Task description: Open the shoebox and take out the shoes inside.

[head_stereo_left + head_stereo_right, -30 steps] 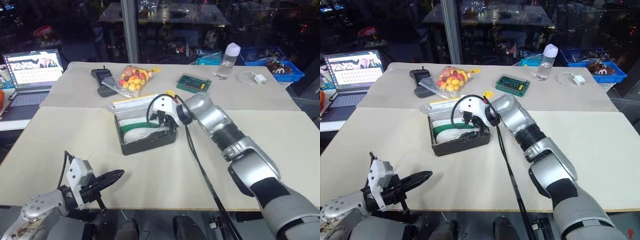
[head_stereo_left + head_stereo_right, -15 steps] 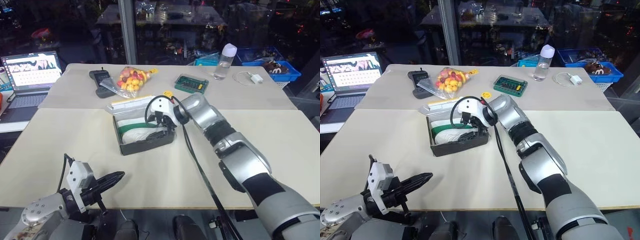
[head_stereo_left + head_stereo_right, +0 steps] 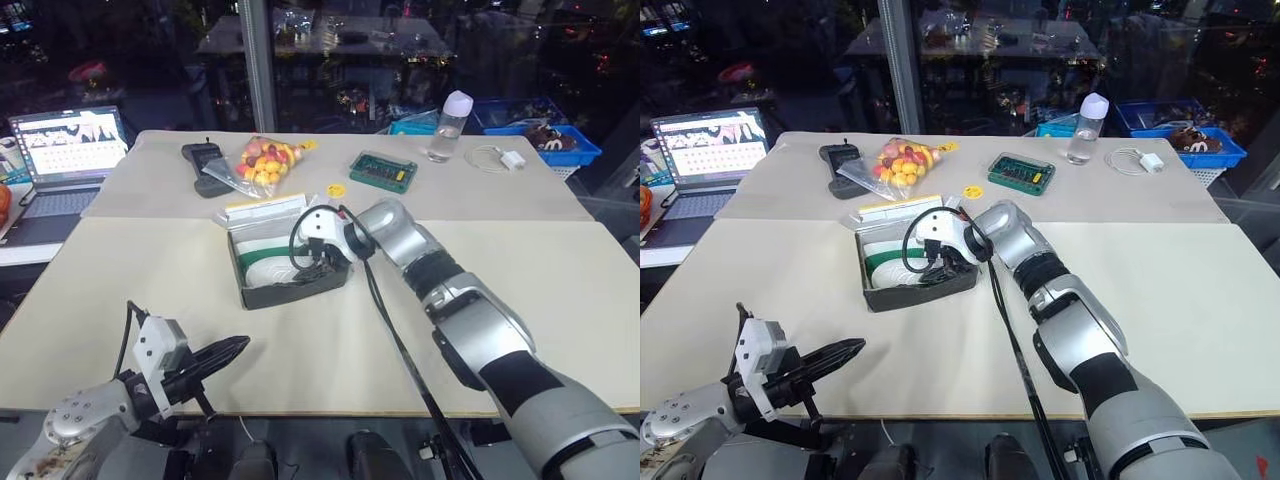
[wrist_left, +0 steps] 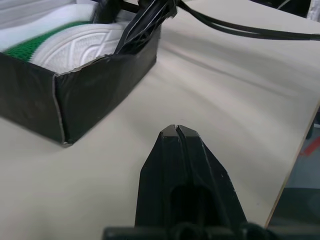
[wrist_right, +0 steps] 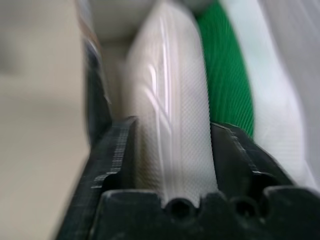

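The shoebox [image 3: 290, 290] stands open at the middle of the table, dark-walled, its lid [image 3: 262, 208] tipped back behind it. Inside lie the shoes [image 3: 262, 268], white and green with pale soles. My right gripper [image 3: 310, 266] reaches down into the box's right end. In the right wrist view its fingers [image 5: 120, 145] press on both sides of one shoe's pale sole [image 5: 170, 75]. My left gripper [image 3: 240, 346] hovers shut and empty near the table's front edge, well short of the box; its wrist view shows the closed fingertips [image 4: 167, 137] facing the box corner [image 4: 100, 75].
Behind the box lie a bag of coloured balls [image 3: 265, 160], a black device [image 3: 205, 160], a green circuit board [image 3: 383, 170], a water bottle [image 3: 450, 125] and a white charger [image 3: 505, 158]. A laptop [image 3: 65, 145] sits at far left. A black cable [image 3: 400, 340] trails from my right arm.
My right gripper has sunk a little deeper into the box and its fingers have closed in on the shoe's sole. The left gripper has stayed put.
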